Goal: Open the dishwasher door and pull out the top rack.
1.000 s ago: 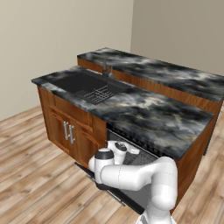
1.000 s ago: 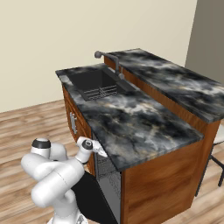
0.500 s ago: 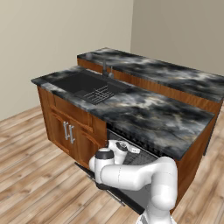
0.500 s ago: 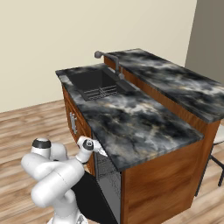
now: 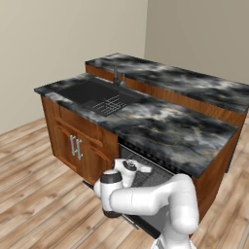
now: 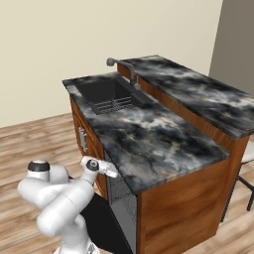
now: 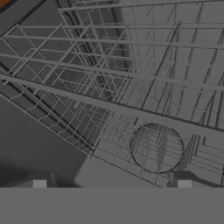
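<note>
gripper (image 7: 111, 183): jaws spread wide, nothing between them; the two grey tips sit far apart at the bottom of the hand view
hand: at the mouth of the dishwasher, under the counter edge, seen from both base views
dishwasher door (image 6: 101, 223): folded down and open, a flat black panel slanting toward the floor beside the arm
top rack (image 7: 131, 65): grey wire grid straight ahead of the tips in the hand view; in the left base view (image 5: 146, 176) its front part shows just under the counter, behind the hand
rack contact: cannot tell whether the tips touch the wire
counter (image 5: 165, 126): dark marbled top, directly above the dishwasher
sink (image 5: 95, 93): black basin with a small wire grid, well to the left of the dishwasher in the left base view
cabinet doors (image 5: 73, 141): brown wood, vertical silver handles, closed, under the sink
</note>
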